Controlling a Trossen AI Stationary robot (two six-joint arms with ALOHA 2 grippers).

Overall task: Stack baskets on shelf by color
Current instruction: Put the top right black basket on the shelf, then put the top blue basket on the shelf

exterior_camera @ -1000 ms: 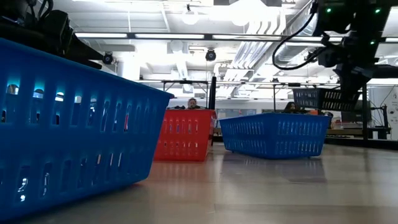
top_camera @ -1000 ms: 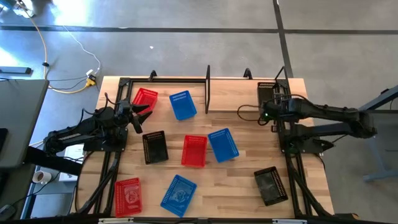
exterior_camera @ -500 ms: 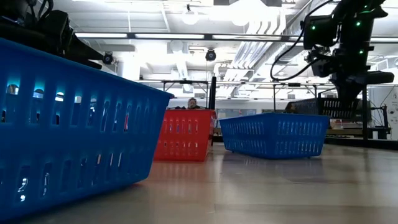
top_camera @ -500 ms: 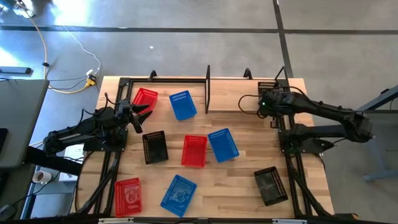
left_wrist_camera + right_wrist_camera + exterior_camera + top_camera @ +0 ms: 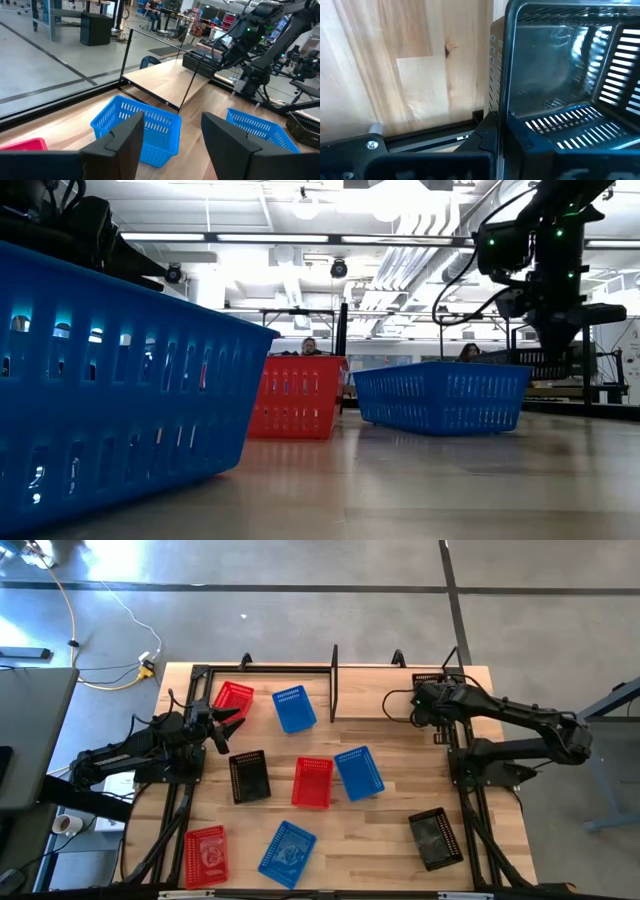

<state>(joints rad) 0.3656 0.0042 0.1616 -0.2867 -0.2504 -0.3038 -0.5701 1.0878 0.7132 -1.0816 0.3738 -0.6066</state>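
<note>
While no writing is legible | right tool [image 5: 437,700] grips black basket [image 5: 560,90]

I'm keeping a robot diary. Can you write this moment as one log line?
right gripper: shut on black basket, over shelf | left gripper: open, waiting near red basket

On the pale wood-grain table [image 5: 390,840], around the black-framed wooden shelf [image 5: 334,680], lie slotted baskets: three red [image 5: 312,782], three blue [image 5: 294,708], black ones [image 5: 249,776].

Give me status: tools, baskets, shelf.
Right tool shut on black basket at shelf's right end. Left tool open, hovering by red basket. Eight baskets loose on table. Shelf bare.
</note>
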